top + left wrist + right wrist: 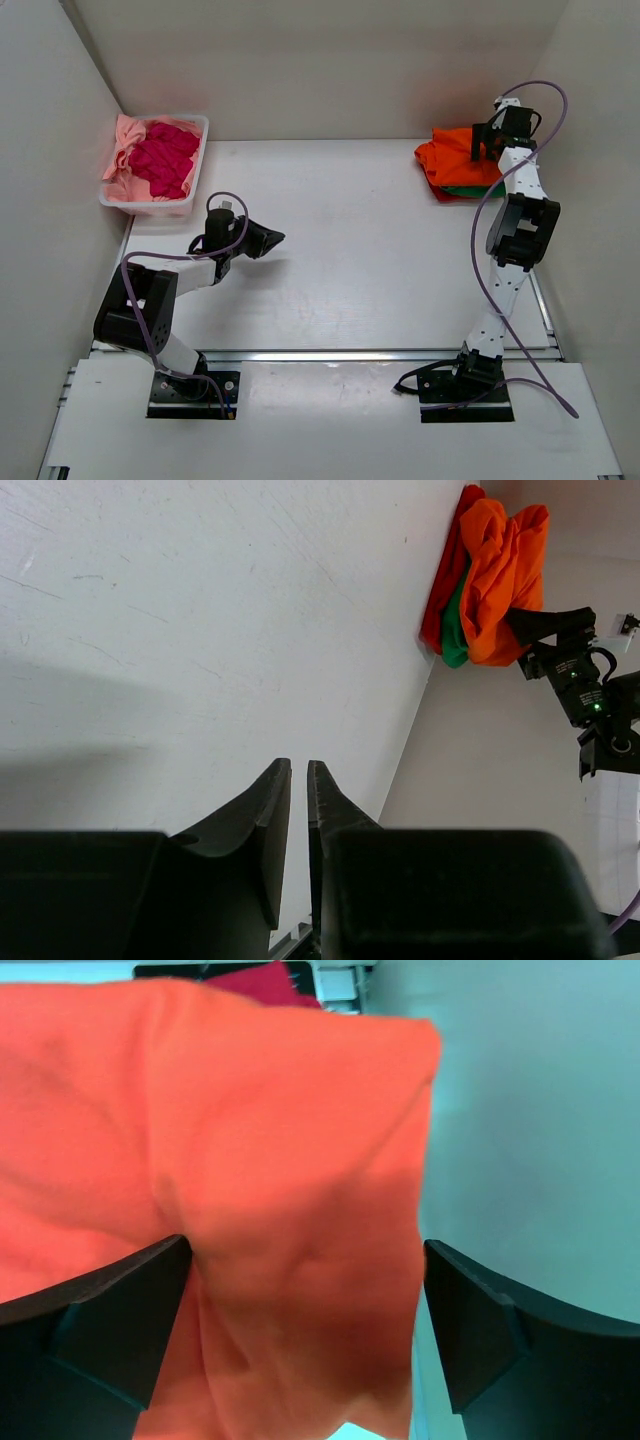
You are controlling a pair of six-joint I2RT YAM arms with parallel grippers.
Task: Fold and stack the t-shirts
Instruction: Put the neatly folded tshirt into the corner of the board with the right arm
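Note:
A bright orange t-shirt lies bunched on top of a pile at the back right, over a green t-shirt and a red t-shirt. My right gripper is over the pile's right side. In the right wrist view my right gripper stands open, fingers wide apart on either side of a hump of the orange t-shirt. My left gripper hovers over the bare table at the left; in the left wrist view my left gripper has its fingers nearly together with nothing between them.
A white basket at the back left holds a magenta t-shirt and a light pink t-shirt. White walls enclose the table on three sides. The pile sits close to the right wall.

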